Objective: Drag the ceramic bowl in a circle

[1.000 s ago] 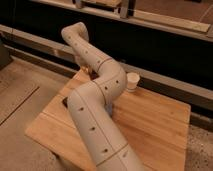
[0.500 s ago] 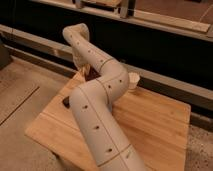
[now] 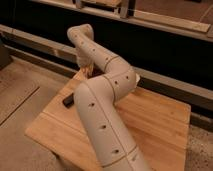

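Note:
My white arm fills the middle of the camera view, bending at a big elbow (image 3: 117, 80) over the wooden table (image 3: 160, 125). My gripper (image 3: 87, 70) points down at the table's far left edge, with the wrist above it. No ceramic bowl shows. The elbow covers the far middle of the table, where a small white vessel stood in the earlier frames.
A small dark flat object (image 3: 68, 100) lies on the table's left side, next to my forearm. A dark wall with a pale ledge (image 3: 165, 82) runs right behind the table. A speckled floor (image 3: 20, 95) lies to the right.
My elbow has swung right and now covers the small white vessel seen beside it earlier. The gripper has stayed near the table's far left edge.

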Motion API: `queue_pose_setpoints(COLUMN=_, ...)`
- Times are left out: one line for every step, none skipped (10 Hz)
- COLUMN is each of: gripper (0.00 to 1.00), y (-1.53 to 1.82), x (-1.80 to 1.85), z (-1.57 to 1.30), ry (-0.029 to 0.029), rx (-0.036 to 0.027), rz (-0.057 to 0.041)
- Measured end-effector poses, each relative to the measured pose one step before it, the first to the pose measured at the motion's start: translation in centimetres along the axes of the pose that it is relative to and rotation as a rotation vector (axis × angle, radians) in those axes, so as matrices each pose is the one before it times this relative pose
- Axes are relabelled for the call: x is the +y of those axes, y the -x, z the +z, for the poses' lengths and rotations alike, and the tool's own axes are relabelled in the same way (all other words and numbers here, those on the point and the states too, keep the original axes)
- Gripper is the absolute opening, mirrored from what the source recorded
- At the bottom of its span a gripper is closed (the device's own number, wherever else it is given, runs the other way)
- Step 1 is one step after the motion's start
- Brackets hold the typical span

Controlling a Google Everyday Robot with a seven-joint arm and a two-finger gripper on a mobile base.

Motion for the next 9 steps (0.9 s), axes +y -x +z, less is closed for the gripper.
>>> queue_pose_setpoints(gripper=0.00, y=-0.382, x=-0.412, z=0.017, ry=0.01273, rx=0.00463, rz=0.02479)
queue_pose_setpoints(gripper=0.00, y=-0.312, x=-0.405, z=0.057, ry=0.00877, rx=0.00473, rz=0.02134)
queue_pose_setpoints(gripper=0.00, y=-0.128, x=-0.196, z=0.010, ry=0.00202, rx=0.00208, rz=0.00844)
queue_pose_setpoints(gripper=0.00, y=-0.082, x=-0.260, z=0.059, ry=0.00074, rx=0.00099, rz=0.00718)
queue_pose_setpoints(gripper=0.00, y=0.018, x=-0.121, z=0.002, ry=0.00291, rx=-0.00206, rz=0.00136)
queue_pose_setpoints(gripper=0.00, y=0.079, x=-0.123, z=-0.035, ry=-0.00241, rx=-0.00297, rz=-0.00443)
queue_pose_setpoints(gripper=0.00, y=0.090, x=-0.059, z=0.008, ry=-0.00294, rx=-0.00194, rz=-0.00061)
queue_pose_setpoints(gripper=0.00, y=0.159, x=-0.114, z=-0.034, ry=-0.00117, rx=-0.00390, rz=0.00644)
queue_pose_setpoints(gripper=0.00, y=-0.015, x=-0.023, z=-0.003, ry=0.00014, rx=0.00037, rz=0.00189)
